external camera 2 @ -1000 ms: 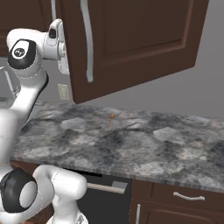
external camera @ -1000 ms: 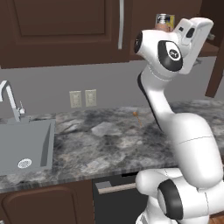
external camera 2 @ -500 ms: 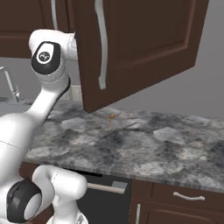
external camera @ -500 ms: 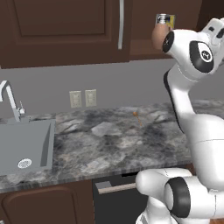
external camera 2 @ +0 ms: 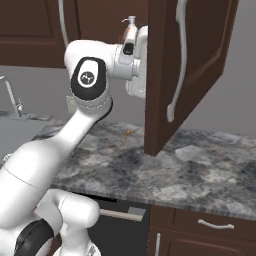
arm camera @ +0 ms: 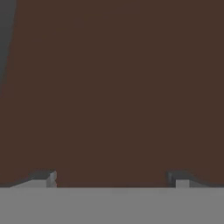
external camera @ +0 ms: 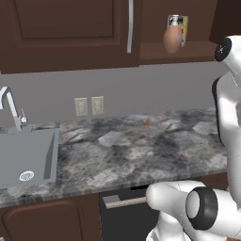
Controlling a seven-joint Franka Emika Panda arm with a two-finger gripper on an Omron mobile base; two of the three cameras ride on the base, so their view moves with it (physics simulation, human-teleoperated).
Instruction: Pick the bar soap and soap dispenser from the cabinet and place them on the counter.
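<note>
Surroundings: you have the open cabinet (external camera 2: 175,75) door hanging just beside the hand; a yellow-and-blue box (external camera: 184,29) stands behind the bottle.
Gripper (arm camera: 111,177): your fingertips (arm camera: 43,177) sit spread wide, holding nothing, facing plain brown wood close up.
Soap dispenser (external camera: 172,36): brown, pear-shaped, upright on the cabinet shelf.
Counter (external camera: 122,155): marbled grey stone with a sink (external camera: 23,155) set in at the left.

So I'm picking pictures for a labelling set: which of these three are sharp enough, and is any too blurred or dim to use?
Left base view: even light, the brown pear-shaped soap dispenser and grey marbled stone counter read crisply. Right base view: equally sharp, the dark brown cabinet door well defined. Hand view: soft and flat, plain brown surface, gripper tips blurred.
</note>
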